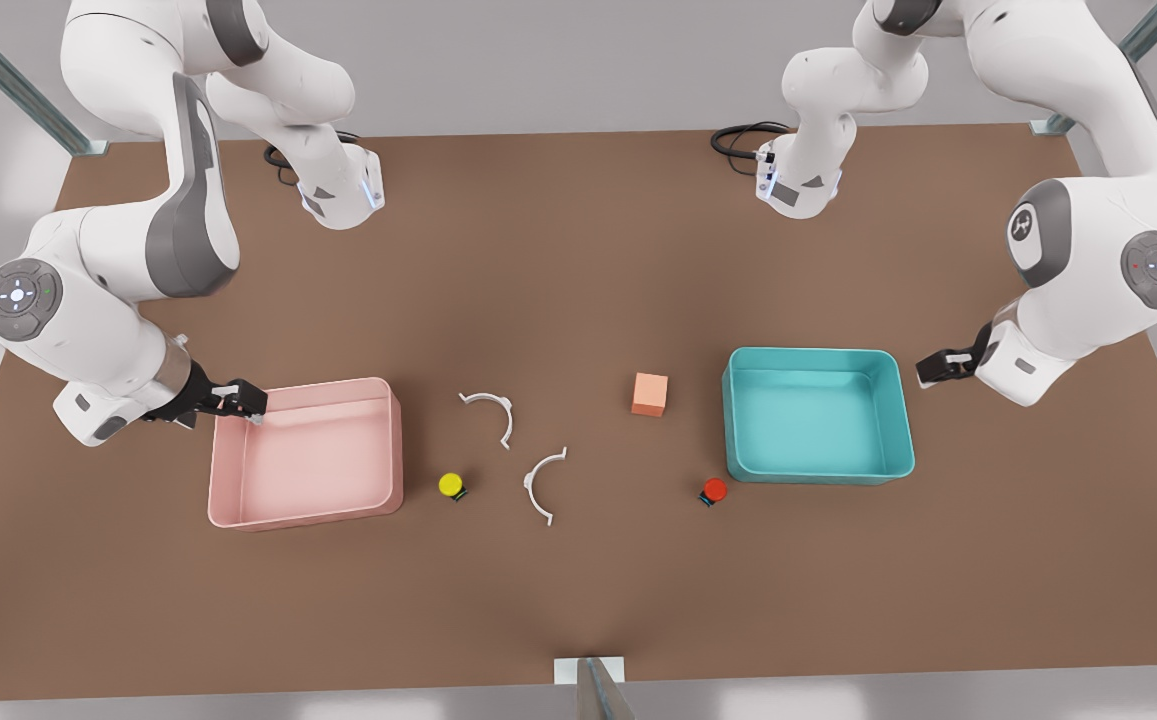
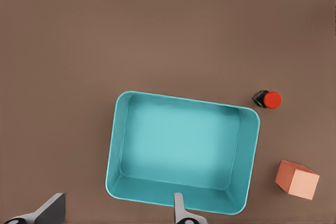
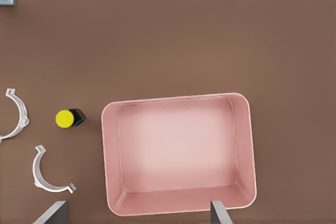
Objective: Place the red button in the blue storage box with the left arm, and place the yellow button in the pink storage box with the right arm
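At the front view's left, the right gripper (image 1: 256, 405) hovers at the far corner of the pink storage box (image 1: 305, 512) — its fingers (image 3: 220, 213) spread apart, holding nothing. The yellow button (image 1: 451, 485) sits on the tabletop (image 1: 578, 600) just beside that box, with two white curved clips (image 1: 491, 413) near it. A peach cube (image 1: 649, 394) comes next, then the red button (image 1: 714, 490) by the blue storage box (image 1: 818, 470). The left gripper (image 1: 928, 368) hangs beside this box, seemingly open and empty.

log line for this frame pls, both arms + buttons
left gripper: open, beside blue storage box | right gripper: open, over pink storage box rim | red button, yellow button: on table, unpicked
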### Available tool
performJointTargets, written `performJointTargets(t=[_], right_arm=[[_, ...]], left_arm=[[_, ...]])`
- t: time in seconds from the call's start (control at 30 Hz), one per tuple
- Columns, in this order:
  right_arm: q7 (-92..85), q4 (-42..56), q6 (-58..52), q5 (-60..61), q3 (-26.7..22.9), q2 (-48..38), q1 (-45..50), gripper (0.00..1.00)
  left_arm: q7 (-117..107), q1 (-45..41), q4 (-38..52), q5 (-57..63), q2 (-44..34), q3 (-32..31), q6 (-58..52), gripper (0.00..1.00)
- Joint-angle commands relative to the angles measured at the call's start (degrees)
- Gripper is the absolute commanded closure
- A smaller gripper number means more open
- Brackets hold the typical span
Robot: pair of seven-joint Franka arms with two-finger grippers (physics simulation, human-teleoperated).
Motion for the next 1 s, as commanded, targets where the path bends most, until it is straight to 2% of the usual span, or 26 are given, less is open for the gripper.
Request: performJointTargets(t=[0.0, 0.07, 0.13, 0.17, 0.2, 0.23, 0.3, 0.5, 0.73, 0.97], right_arm=[[-0.5, 0.0, 0.0, 0.0, 0.0, -0.1, -0.1, 0.0], [-0.5, 0.0, 0.0, 0.1, 0.0, -0.1, -0.4, 0.0], [-0.6, 0.1, 0.2, 0.0, 0.4, 0.0, -0.3, 0.0], [-0.6, 0.2, 0.4, -0.1, 0.6, 0.2, 0.2, 0.0], [-0.4, 1.8, 2.4, -0.2, 2.5, 4.2, 1.5, 0.0], [0.2, 2.6, 6.8, -0.4, 6.6, 9.0, 1.6, 0.0], [0.9, 2.5, 16.6, -2.2, 7.0, 15.8, 5.8, 0.0], [5.7, 3.1, 25.8, -3.0, 6.4, 25.3, 12.8, 0.0], [5.8, 3.4, 31.9, -4.3, 6.6, 31.9, 13.2, 0.0], [6.0, 1.4, 31.8, -4.0, 6.3, 33.0, 12.6, 0.0]], left_arm=[[8.3, 0.0, 0.0, 0.1, -0.1, 0.0, 0.3, 0.0], [8.4, -1.4, 1.9, 0.0, 2.0, -0.4, 0.3, 0.0], [8.9, -7.9, 10.7, 0.2, 11.1, -0.4, 0.5, 0.0], [8.9, -9.8, 11.6, 0.2, 12.7, -0.4, 2.9, 0.0], [12.1, -11.3, 11.6, 0.2, 14.9, -0.4, 7.7, 0.0], [19.5, -12.8, 11.7, 0.2, 16.5, -0.4, 13.1, 0.0], [20.4, -16.1, 11.7, 0.2, 19.6, -0.4, 19.3, 0.0], [19.3, -21.6, 11.8, -0.1, 27.0, -0.5, 32.7, 0.0], [19.6, -22.7, 11.5, -0.2, 34.6, -1.2, 34.9, 0.0], [19.8, -21.5, 7.6, -0.4, 34.9, -1.1, 31.9, 0.0]])
